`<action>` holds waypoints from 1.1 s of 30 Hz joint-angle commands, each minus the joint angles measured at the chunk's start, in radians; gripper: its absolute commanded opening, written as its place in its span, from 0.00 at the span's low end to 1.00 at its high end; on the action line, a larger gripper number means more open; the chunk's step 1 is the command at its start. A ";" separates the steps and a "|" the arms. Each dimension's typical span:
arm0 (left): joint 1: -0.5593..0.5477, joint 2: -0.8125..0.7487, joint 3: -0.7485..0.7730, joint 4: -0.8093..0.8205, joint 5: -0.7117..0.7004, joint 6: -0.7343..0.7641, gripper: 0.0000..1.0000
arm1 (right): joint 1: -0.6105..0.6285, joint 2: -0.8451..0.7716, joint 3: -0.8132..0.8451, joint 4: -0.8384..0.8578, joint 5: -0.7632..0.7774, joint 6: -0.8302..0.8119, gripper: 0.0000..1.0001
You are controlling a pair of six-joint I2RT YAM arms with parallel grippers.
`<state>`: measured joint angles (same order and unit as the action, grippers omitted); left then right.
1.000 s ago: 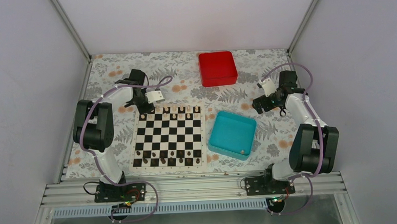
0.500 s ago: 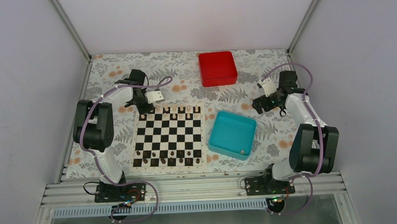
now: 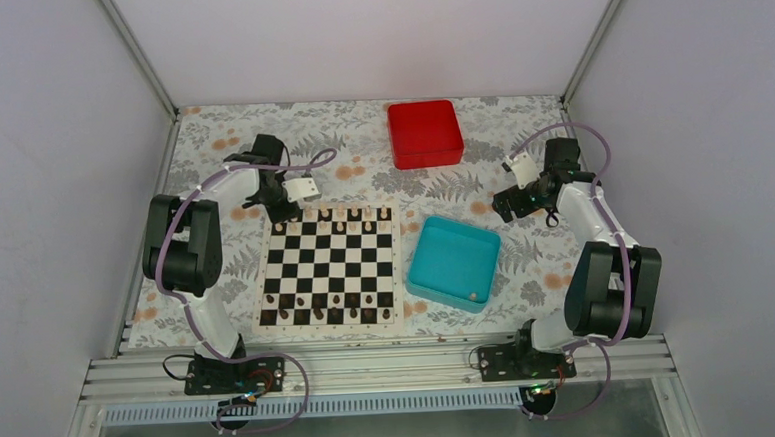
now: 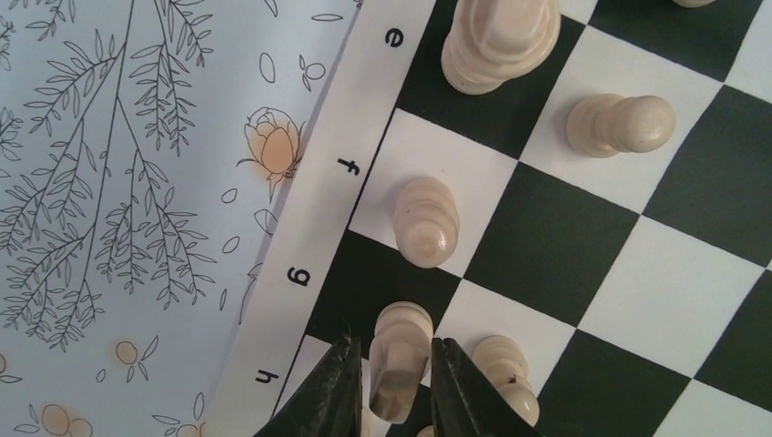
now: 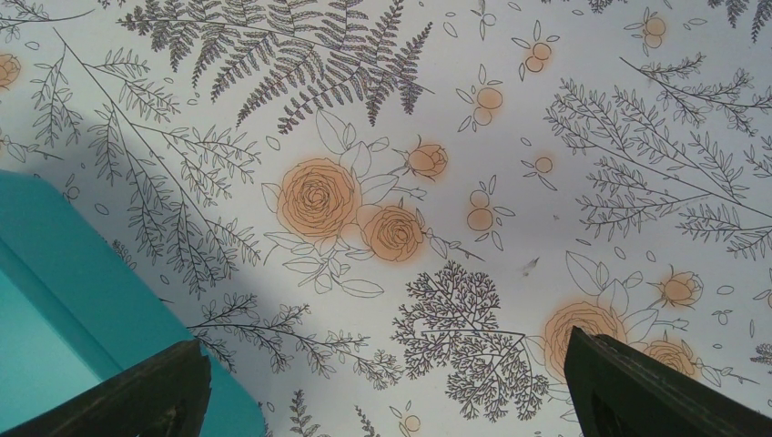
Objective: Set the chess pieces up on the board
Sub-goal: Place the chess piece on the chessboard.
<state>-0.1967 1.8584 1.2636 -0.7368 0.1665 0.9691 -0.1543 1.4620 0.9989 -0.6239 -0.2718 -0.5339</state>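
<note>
At the far left corner of the flat checkered board [image 3: 331, 266], the left gripper [image 4: 393, 344] was set narrowly around 1 cream, lathe-turned piece [image 4: 401, 360] beside the printed letters g and h. Whether its dark fingers pressed the piece could not be told, and the piece's lower end was just inside the frame edge. Other rounded, matte chess pieces [image 4: 425, 221] were stood on nearby squares. In the smooth teal tray [image 3: 446, 260], 1 pale object [image 3: 473, 296] was too small to identify. The right gripper [image 5: 382, 360] was spread wide, holding nothing, above the floral-printed surface [image 5: 473, 109].
</note>
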 commanded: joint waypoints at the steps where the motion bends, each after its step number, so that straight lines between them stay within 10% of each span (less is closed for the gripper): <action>1: -0.003 -0.001 0.026 -0.020 0.012 0.016 0.22 | -0.011 0.016 -0.019 0.000 -0.015 -0.017 1.00; 33: -0.028 -0.028 0.025 -0.018 -0.037 0.021 0.12 | -0.011 0.020 -0.020 -0.001 -0.018 -0.019 1.00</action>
<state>-0.2188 1.8572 1.2724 -0.7536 0.1349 0.9836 -0.1543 1.4734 0.9863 -0.6243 -0.2733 -0.5381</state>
